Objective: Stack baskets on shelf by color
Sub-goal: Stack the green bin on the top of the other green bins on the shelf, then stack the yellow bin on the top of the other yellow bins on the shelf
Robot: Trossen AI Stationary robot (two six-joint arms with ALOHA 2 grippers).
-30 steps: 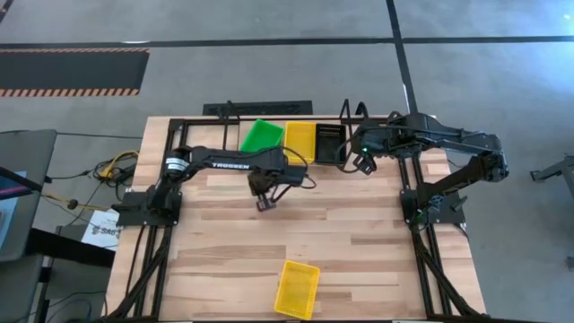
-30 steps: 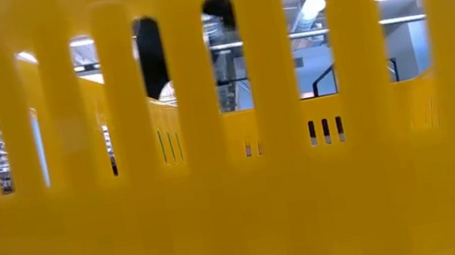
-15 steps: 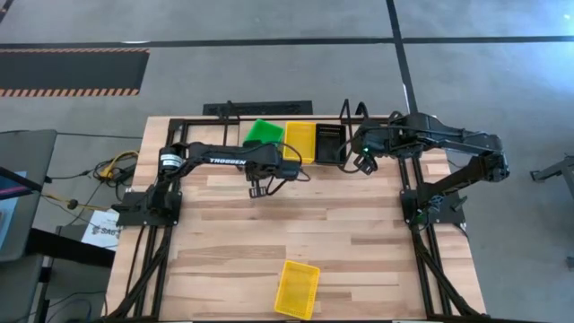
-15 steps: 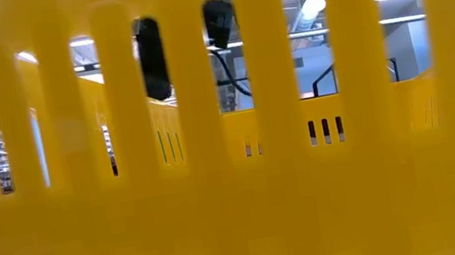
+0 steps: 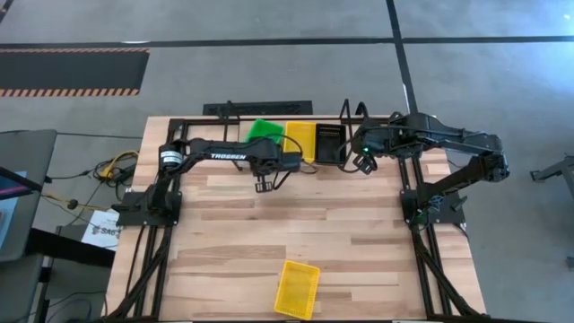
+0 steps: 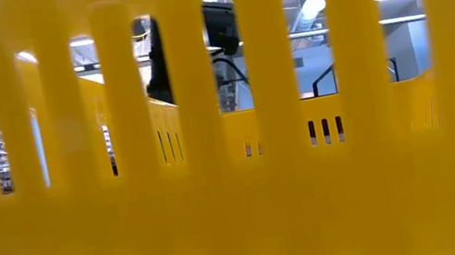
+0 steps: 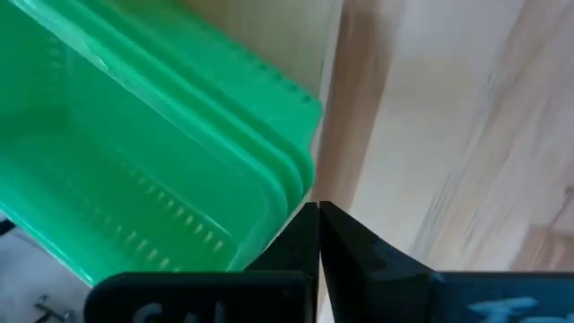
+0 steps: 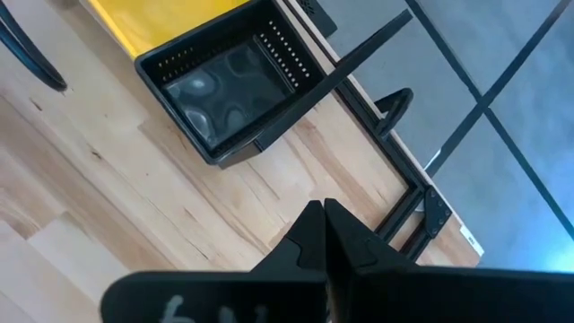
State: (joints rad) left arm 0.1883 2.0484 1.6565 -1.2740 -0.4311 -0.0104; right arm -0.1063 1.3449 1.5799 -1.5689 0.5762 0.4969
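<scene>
Both arms are dark, near-black, built of slim jointed links. The left arm carries white lettering along its forearm link and a pale ring at one joint. The right arm shows a small green light near its wrist. Each wrist view shows matte black, wedge-shaped fingers on a black body with faint pale lettering.

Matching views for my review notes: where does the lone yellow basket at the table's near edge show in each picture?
High view: lone yellow basket, bottom centre, apart from both arms.
Low view: fills the picture, its slotted wall against the lens.
Left wrist view: not in it.
Right wrist view: not in it.
Shared landmark: the wooden table.
</scene>
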